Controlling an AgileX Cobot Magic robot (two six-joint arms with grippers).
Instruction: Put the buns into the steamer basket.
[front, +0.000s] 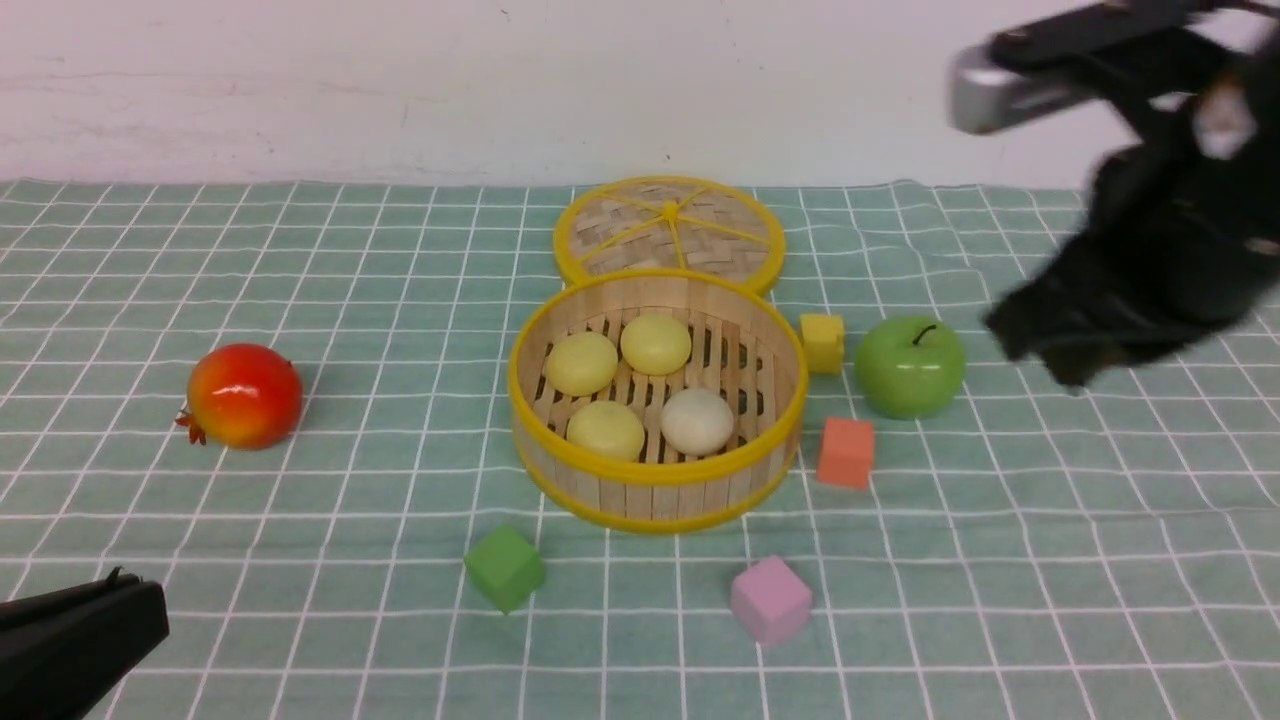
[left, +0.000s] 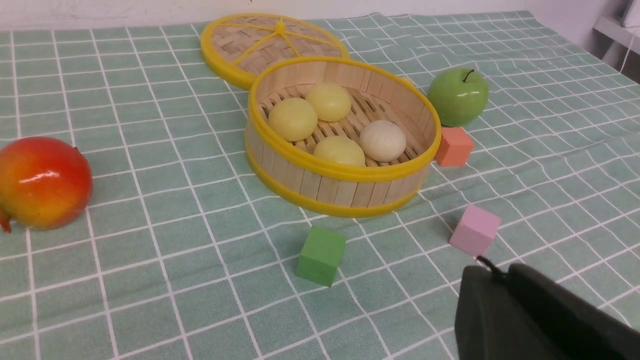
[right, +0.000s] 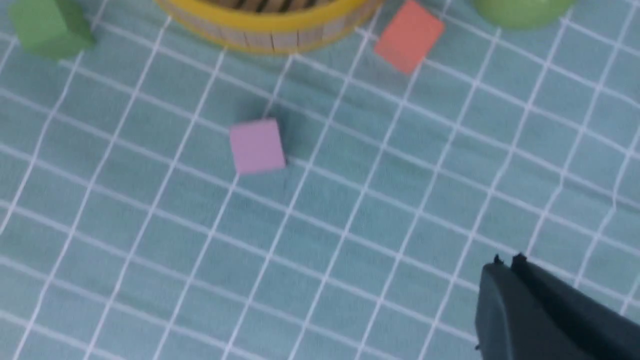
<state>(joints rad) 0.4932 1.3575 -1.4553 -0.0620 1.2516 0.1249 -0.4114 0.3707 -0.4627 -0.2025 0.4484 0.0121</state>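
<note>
- The right gripper (right: 506, 260) is pressed together on nothing, raised above the cloth (front: 300, 260) near the green apple (front: 910, 366).
- The left gripper (left: 492, 270) looks closed and empty, raised at the front left.
- All four buns (front: 650, 388) lie inside the steamer basket (front: 655, 488); the task looks complete.
- Risk: a careless right-arm sweep could clip the apple or the basket rim and jolt the buns.
</note>
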